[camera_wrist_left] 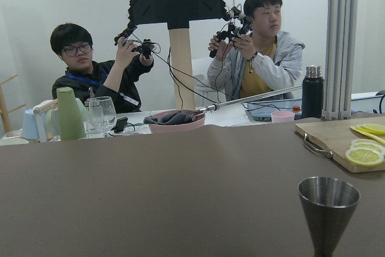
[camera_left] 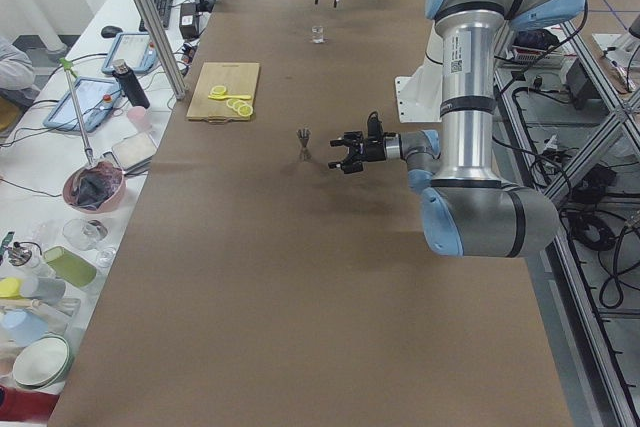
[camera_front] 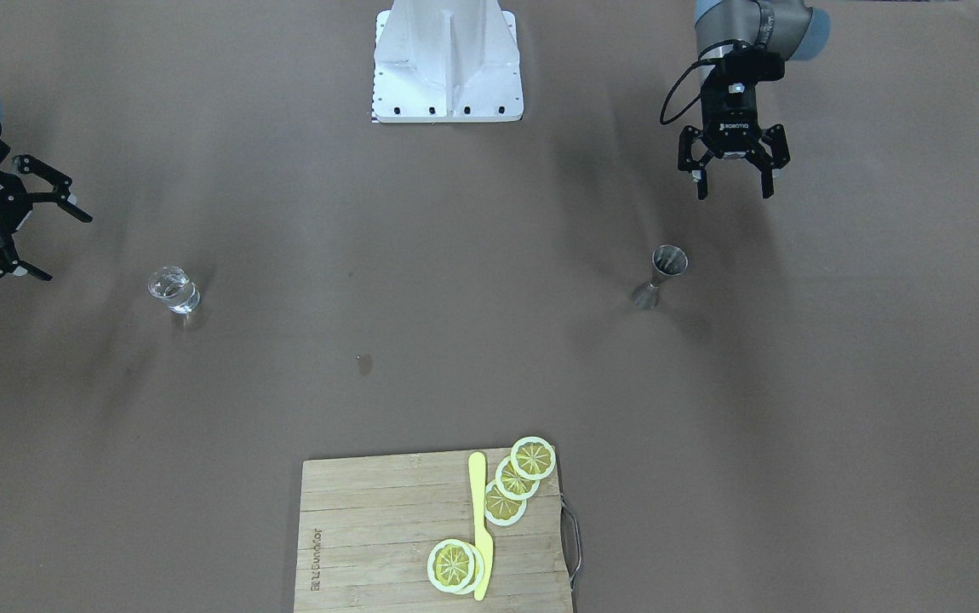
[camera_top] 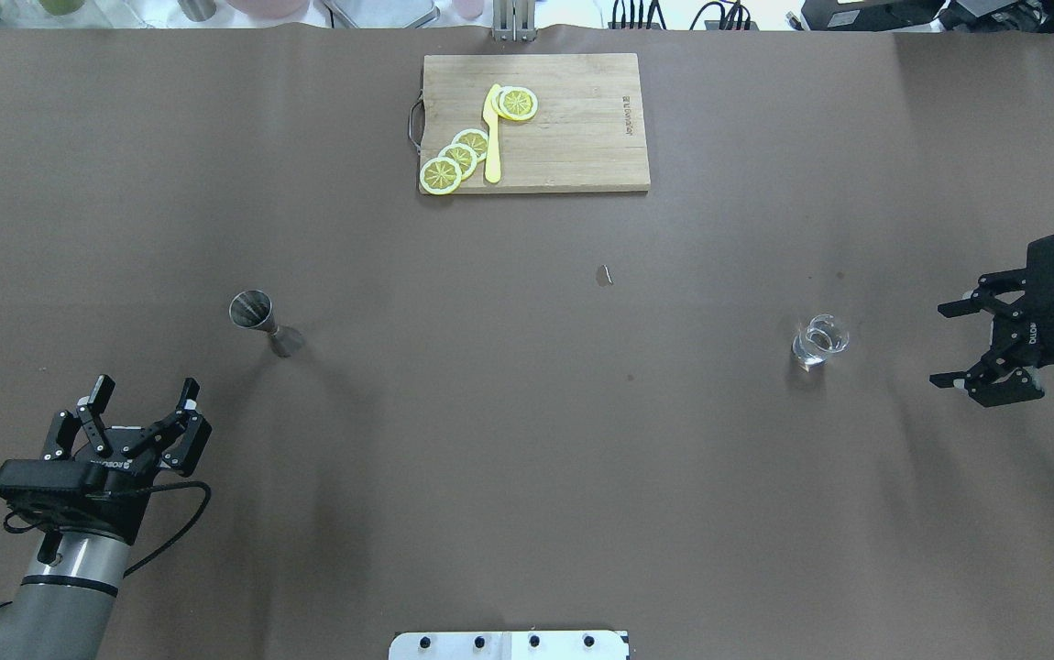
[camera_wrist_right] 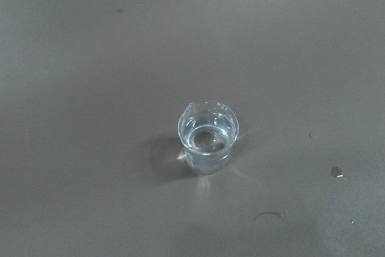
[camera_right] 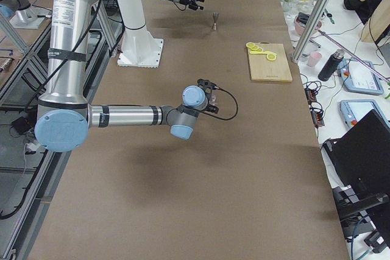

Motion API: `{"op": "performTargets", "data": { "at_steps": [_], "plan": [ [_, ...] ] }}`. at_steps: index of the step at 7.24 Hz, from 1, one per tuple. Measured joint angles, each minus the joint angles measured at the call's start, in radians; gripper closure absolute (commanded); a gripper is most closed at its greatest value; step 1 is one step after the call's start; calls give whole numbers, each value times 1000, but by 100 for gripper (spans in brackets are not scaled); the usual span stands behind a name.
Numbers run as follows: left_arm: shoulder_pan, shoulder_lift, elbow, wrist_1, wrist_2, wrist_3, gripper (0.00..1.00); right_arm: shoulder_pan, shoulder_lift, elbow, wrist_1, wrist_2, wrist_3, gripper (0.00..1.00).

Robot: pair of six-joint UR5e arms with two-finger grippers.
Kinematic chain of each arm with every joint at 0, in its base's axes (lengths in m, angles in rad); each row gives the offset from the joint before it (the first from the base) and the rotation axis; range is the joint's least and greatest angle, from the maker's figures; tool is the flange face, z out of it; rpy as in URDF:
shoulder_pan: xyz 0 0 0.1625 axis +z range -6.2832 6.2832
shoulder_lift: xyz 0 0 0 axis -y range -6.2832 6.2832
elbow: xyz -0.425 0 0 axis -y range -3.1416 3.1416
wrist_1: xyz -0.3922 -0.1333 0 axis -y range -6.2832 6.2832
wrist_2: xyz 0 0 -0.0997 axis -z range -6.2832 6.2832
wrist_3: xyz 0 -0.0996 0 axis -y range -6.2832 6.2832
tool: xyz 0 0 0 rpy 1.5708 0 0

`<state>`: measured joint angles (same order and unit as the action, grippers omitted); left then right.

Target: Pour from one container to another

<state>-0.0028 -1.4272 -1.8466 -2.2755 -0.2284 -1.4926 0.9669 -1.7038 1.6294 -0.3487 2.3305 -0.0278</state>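
The clear glass tumbler [camera_top: 818, 341] [camera_front: 173, 289] stands upright on the brown table with a little clear liquid in it. In the right wrist view the tumbler [camera_wrist_right: 208, 136] sits near the middle. My right gripper [camera_top: 941, 346] [camera_front: 64, 247] is open and empty, a hand's width to the side of it. The grey steel jigger [camera_top: 261, 323] [camera_front: 660, 274] stands upright on the other half of the table; its upper cone [camera_wrist_left: 328, 212] fills the lower right of the left wrist view. My left gripper [camera_top: 147, 385] [camera_front: 734, 194] hovers open and empty, short of the jigger on the robot's side.
A wooden cutting board [camera_top: 573, 137] with lemon slices [camera_top: 458, 158] and a yellow knife [camera_top: 492, 133] lies at the far middle edge. A small wet spot [camera_top: 604, 275] marks the table centre. The white robot base [camera_front: 447, 68] sits at the near edge. Two people [camera_wrist_left: 255, 52] sit beyond the far edge.
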Motion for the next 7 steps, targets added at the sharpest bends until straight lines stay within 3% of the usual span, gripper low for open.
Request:
{"op": "performTargets", "data": {
  "at_steps": [2, 4, 7],
  "plan": [
    [-40, -91, 61, 32, -17, -9, 2, 5, 0, 1, 2, -2, -4, 4],
    [-105, -182, 132, 70, -59, -12, 2, 7, 0, -2, 4, 6, -6, 0],
    [-148, -271, 208, 77, -91, -12, 2, -37, 4, -57, 123, 9, -9, 0]
  ]
}}
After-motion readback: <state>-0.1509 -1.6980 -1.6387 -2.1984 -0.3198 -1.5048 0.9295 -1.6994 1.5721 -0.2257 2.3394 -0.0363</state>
